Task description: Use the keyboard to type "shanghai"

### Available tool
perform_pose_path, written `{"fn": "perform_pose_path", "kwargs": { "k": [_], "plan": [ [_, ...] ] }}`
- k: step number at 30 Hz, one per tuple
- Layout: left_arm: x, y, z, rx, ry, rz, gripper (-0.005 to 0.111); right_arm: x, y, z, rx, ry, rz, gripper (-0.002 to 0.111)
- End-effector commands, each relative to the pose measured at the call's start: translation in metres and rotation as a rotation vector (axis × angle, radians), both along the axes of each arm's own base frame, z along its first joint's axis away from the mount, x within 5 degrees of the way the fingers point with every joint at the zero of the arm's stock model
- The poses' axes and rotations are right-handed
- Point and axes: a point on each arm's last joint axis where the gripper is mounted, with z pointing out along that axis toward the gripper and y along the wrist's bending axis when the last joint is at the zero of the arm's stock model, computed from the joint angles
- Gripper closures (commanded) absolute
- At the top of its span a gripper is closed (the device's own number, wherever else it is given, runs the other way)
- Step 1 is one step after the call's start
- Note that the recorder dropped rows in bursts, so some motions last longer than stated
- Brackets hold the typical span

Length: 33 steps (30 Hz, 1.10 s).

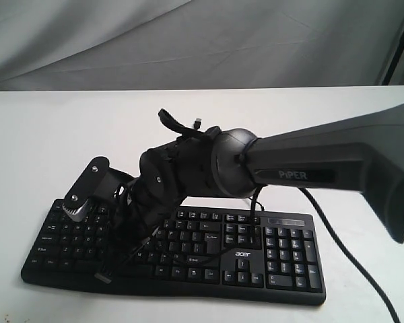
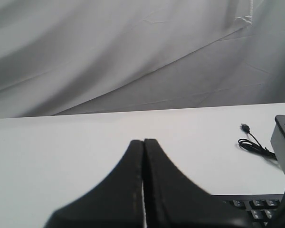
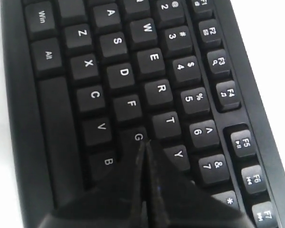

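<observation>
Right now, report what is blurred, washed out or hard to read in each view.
Exterior view: the white table is washed out and the keyboard legends are soft. Left wrist view: the left gripper is a dark, defocused mass. Right wrist view: key letters are sharp, the right gripper blurred.

A staged robot test bench, in a lab or studio.

A plain white tabletop (image 1: 47,128) stands before a wrinkled grey cloth backdrop (image 1: 188,40), with a black stand leg (image 1: 398,47) at one side. A dark robot arm (image 1: 323,161) marked "PIPER" reaches over a black keyboard (image 1: 256,259), and a thin USB cable (image 2: 251,142) lies loose on the table.
</observation>
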Motion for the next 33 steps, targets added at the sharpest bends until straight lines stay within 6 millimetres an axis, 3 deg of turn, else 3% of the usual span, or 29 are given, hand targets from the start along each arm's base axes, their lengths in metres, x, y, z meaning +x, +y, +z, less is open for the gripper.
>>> {"fn": "perform_pose_path", "kwargs": {
  "k": [1, 14, 21, 27, 33],
  "plan": [
    [0.0, 0.0, 0.0, -0.002, -0.007, -0.006, 0.107, 0.003, -0.002, -0.001, 0.007, 0.001, -0.014, 0.108],
    [0.0, 0.0, 0.0, -0.002, -0.007, -0.006, 0.107, 0.003, -0.001, -0.009, -0.003, 0.014, -0.019, 0.108],
    [0.0, 0.0, 0.0, -0.002, -0.007, -0.006, 0.107, 0.003, 0.0, 0.015, 0.053, -0.032, -0.005, 0.108],
    [0.0, 0.0, 0.0, -0.002, -0.007, -0.006, 0.107, 0.003, 0.027, 0.033, 0.094, -0.07, 0.051, 0.108],
    [0.0, 0.0, 0.0, -0.002, -0.007, -0.006, 0.107, 0.0, 0.065, 0.022, 0.089, -0.056, 0.114, 0.108]
  ]
}}
